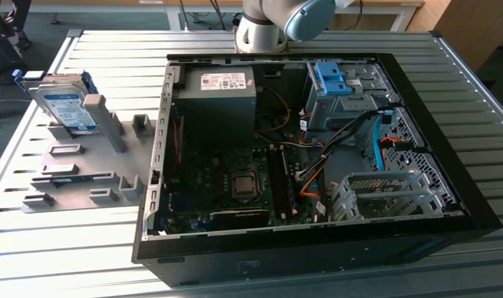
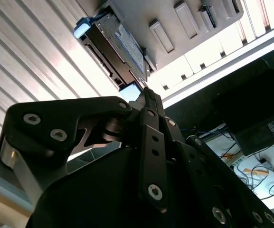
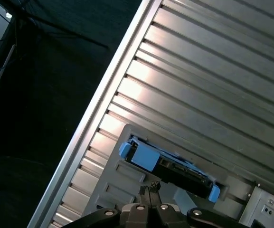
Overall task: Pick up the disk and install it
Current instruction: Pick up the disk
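The flat silver disk with blue plastic frame (image 1: 65, 107) stands in a grey slotted holder (image 1: 86, 171) on the ribbed metal worktop (image 1: 36, 248), beside the open black computer case (image 1: 318, 261). In both wrist views the black hand (image 2: 146, 95) (image 3: 149, 189) is pressed together on nothing, apart from the disk.

The disk (image 1: 63, 105) had a silver metal body and a bright blue plastic frame. The ribbed table (image 1: 450, 68) was shiny bare metal. The gripper (image 2: 146, 95) looked matt black.
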